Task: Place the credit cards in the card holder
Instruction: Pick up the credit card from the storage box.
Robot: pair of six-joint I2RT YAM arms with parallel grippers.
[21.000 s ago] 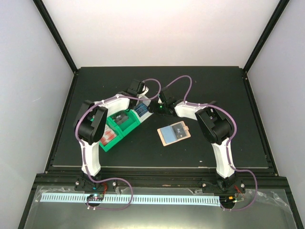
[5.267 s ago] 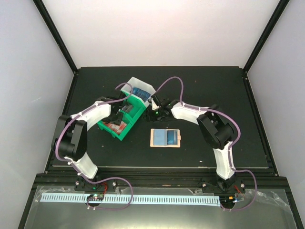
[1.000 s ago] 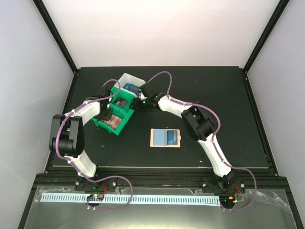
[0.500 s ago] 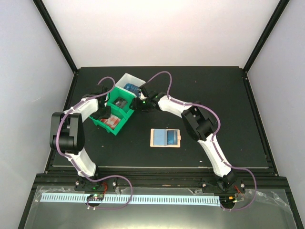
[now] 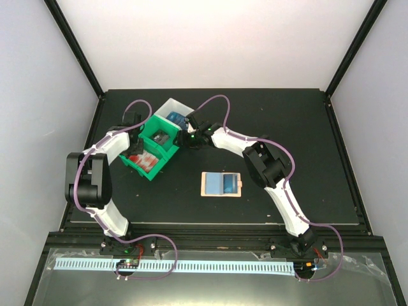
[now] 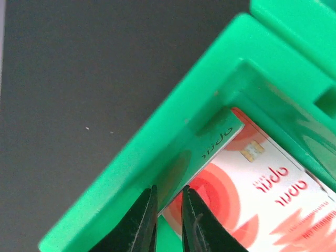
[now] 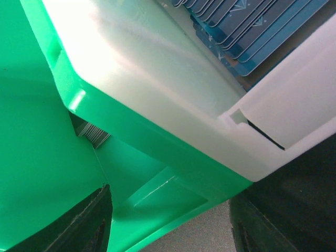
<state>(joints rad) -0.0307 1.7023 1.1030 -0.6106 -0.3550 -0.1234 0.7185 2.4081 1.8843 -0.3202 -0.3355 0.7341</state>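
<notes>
The tan card holder [image 5: 207,185] lies open mid-table with a blue card [image 5: 224,184] in it. Red-and-white credit cards [image 5: 144,160] lie in the near green bin [image 5: 151,172]; one fills the left wrist view [image 6: 247,184], leaning at the bin wall. My left gripper [image 5: 135,153] [image 6: 168,190] is down in that bin, its jaws a narrow gap apart astride the card's edge. Blue cards [image 5: 175,117] [image 7: 252,31] sit in the white bin [image 5: 167,106]. My right gripper [image 5: 187,134] [image 7: 170,226] is wide open around the green bin's corner [image 7: 157,178], empty.
A second green bin [image 5: 152,127] between the other two holds dark cards [image 5: 160,137]; a grey stack of card edges [image 7: 93,134] shows in the right wrist view. The three bins stand joined at the table's left back. Purple cables loop above both wrists.
The left arm has swung back and left, and the green bins have slid a little left with it. The right arm and the card holder have stayed put.
</notes>
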